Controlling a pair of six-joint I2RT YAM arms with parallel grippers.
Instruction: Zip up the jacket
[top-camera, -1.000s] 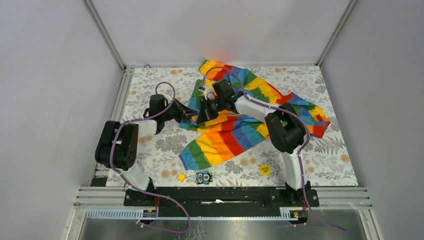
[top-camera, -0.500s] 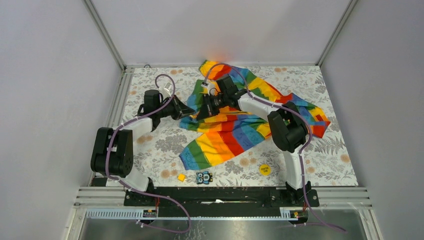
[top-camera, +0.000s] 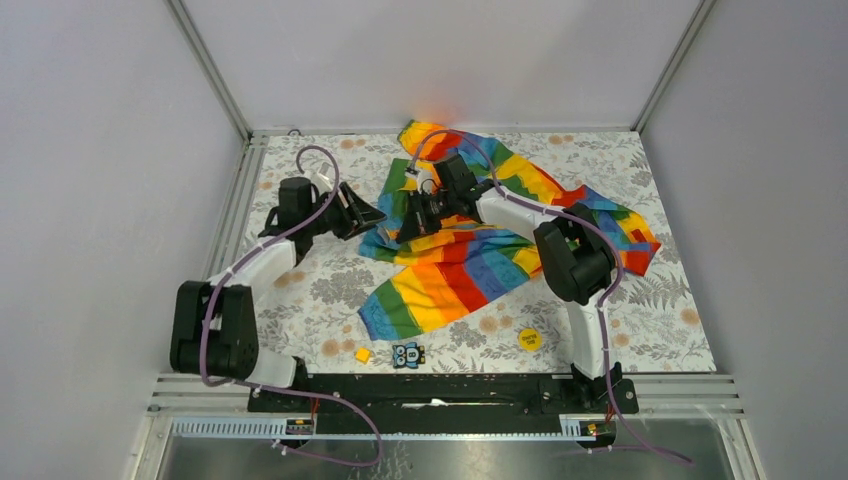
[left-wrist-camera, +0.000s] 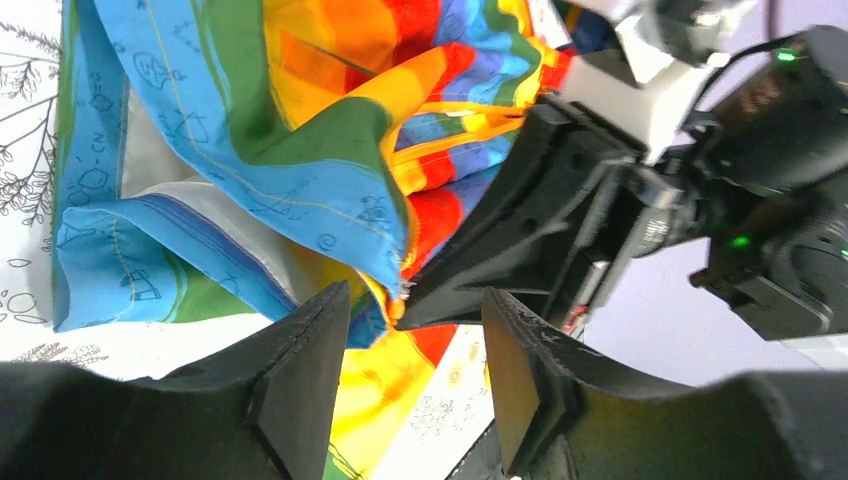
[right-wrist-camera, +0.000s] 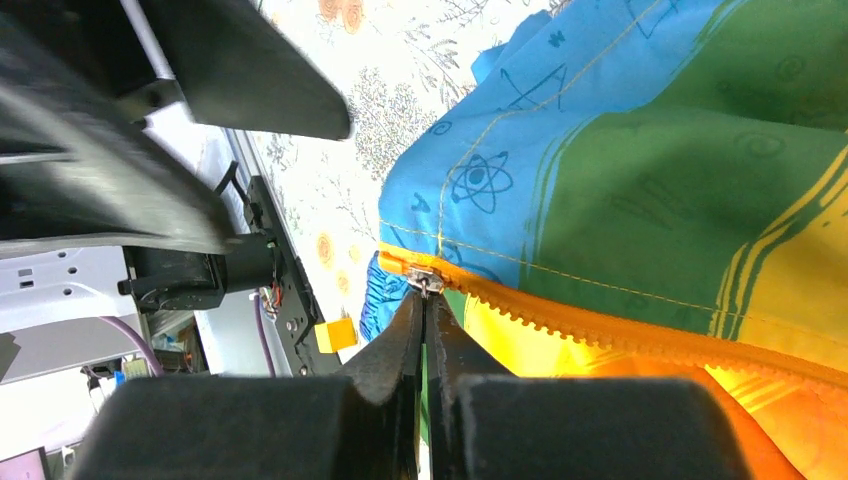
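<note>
Right gripper (right-wrist-camera: 425, 300) clamps zipper pull (right-wrist-camera: 424, 283) at jacket (right-wrist-camera: 600, 150) edge.

jacket (top-camera: 470, 265) on table (top-camera: 320, 290), mid-back; left tool (top-camera: 374, 213) just left of its edge (right tool (right-wrist-camera: 424, 305) on that edge).

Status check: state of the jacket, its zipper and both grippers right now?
jacket: lying rumpled, sleeves spread out.
zipper strip: orange, how far it is closed cannot be told.
zipper pull: at the strip's end by the blue fabric, pinched.
left gripper: open, facing the jacket's edge.
right gripper: shut on the zipper pull.
</note>
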